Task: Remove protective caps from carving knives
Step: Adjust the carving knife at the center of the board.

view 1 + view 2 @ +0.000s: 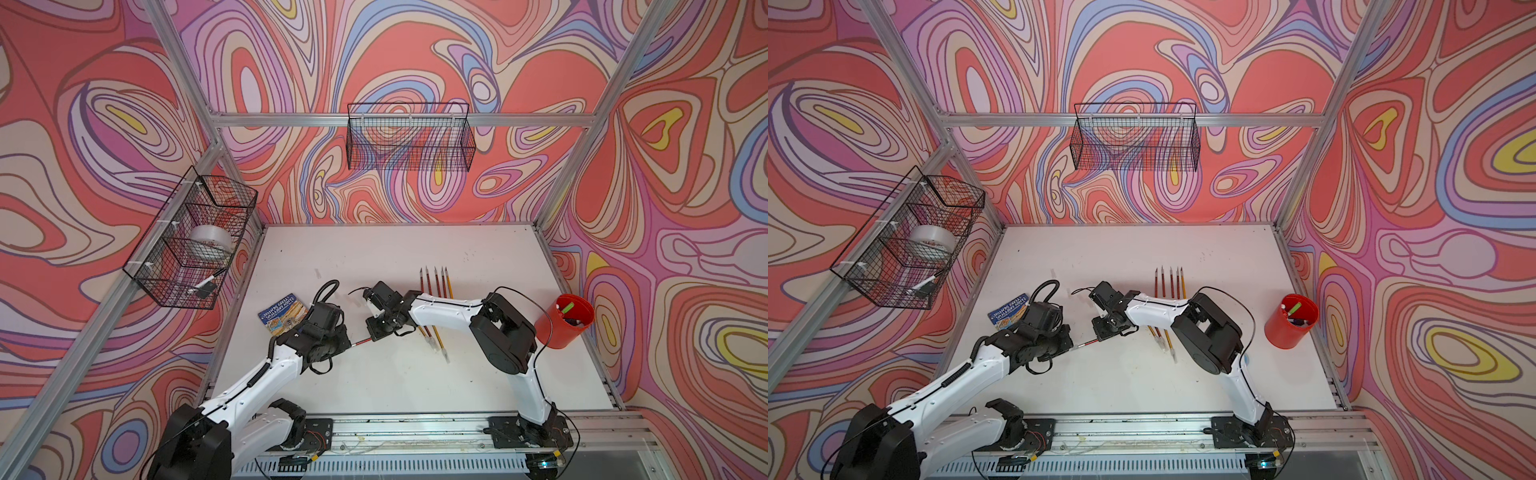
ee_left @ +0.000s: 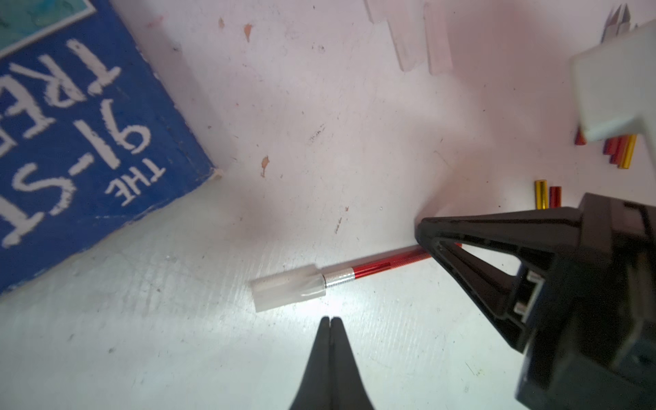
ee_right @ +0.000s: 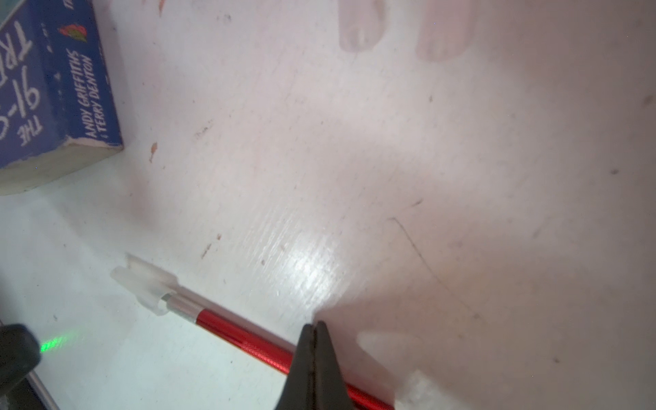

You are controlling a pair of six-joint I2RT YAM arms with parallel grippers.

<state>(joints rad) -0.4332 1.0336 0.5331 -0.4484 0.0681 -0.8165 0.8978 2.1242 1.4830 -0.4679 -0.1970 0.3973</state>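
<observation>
The right hand [image 3: 314, 324] grips the red carving knife [image 3: 241, 337]; the left hand [image 2: 330, 319], closed and empty, hovers beside its protective cap [image 2: 287, 289].

The capped knife [image 1: 361, 342] lies between the book [image 1: 279, 319] and the knife row [image 1: 435, 286].

Around me the walls [image 1: 415, 50] swirl in red, lilac, blue and cream bands with yellow spots; silver aluminium rails [image 1: 291, 119] frame them; a black wire basket [image 1: 409, 141] hangs on the back rail, a second basket [image 1: 187, 245] on the wall to my left. Below lies a white tabletop [image 1: 395, 249], scuffed and speckled; a bright glare [image 3: 312, 273] sits on it in the right wrist view.
</observation>
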